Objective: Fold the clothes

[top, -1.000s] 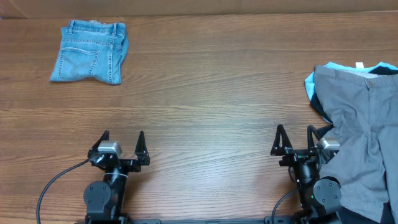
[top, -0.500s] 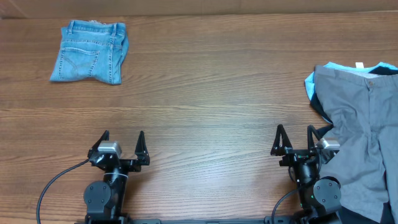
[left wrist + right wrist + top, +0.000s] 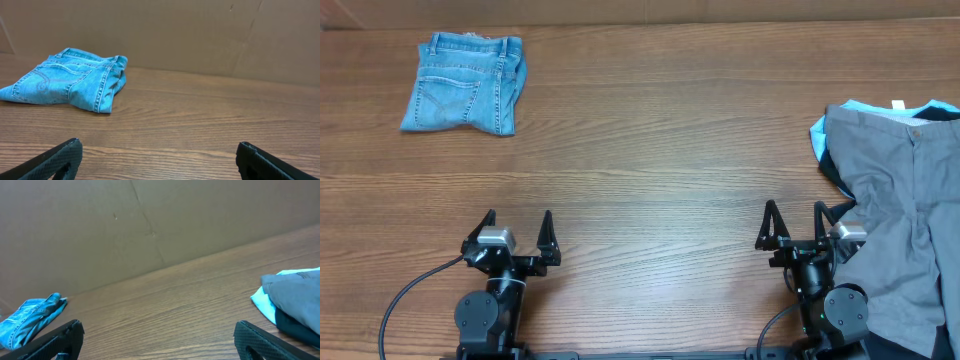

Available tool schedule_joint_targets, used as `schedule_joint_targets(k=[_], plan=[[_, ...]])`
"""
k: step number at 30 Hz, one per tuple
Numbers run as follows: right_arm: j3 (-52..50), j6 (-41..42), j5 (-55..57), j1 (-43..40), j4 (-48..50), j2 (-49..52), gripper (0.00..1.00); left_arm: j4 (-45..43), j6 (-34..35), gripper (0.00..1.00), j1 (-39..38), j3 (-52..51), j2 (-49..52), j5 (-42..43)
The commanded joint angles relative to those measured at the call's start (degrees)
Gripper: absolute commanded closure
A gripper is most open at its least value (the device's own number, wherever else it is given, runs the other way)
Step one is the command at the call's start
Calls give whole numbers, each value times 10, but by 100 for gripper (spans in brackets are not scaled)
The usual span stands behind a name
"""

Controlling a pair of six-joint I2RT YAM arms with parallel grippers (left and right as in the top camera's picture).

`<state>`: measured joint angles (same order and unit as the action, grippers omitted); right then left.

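Jeans (image 3: 465, 83) lying folded. Left gripper (image 3: 518, 215), right gripper (image 3: 795, 206) resting wide open, holding nothing. Next, I think: reaching right, grabbing grey trousers (image 3: 895, 200).

Wood-grain table (image 3: 650, 150), cardboard wall (image 3: 200, 35)
The brown table fills the overhead frame; the creased wall runs along its far edge, across the top of both wrist views.

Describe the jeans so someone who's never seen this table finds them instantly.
Take the wooden table and look to its far left corner. A compact bundle lies there alone on the wood: the jeans. Unlike the grey trousers heaped over a pale-blue piece at the right edge, they are light-blue denim, folded, a stitched back pocket facing up.
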<state>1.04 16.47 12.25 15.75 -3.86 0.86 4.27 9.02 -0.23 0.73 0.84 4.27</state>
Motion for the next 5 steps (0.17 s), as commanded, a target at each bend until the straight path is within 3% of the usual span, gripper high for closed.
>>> schedule_joint_targets(k=[1,5], plan=[[-6,1,1,-2,4,-5,0,-2,6,0,4,-5,-6,-2],[-6,1,1,-2,4,-5,0,-2,6,0,4,-5,-6,-2]])
